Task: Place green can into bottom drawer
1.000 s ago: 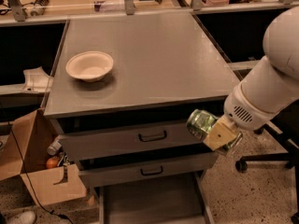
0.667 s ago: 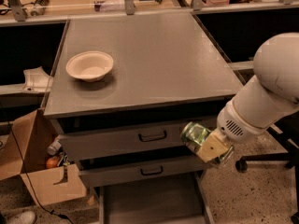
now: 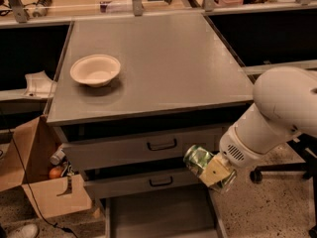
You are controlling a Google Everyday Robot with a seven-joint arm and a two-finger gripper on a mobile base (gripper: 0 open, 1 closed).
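Gripper [image 3: 212,171] at lower right of frame, jaws clamped on tilted green can [image 3: 197,158], near right side of open bottom drawer [image 3: 153,213]. Best carry it left over the drawer floor and lower before releasing.

gripper [image 3: 212,169] clamped around green can [image 3: 197,159], low before the drawer fronts [image 3: 124,150], right side | bottom drawer [image 3: 158,214] pulled open beneath | cream bowl [image 3: 95,69] upright on cabinet top [image 3: 173,63], left
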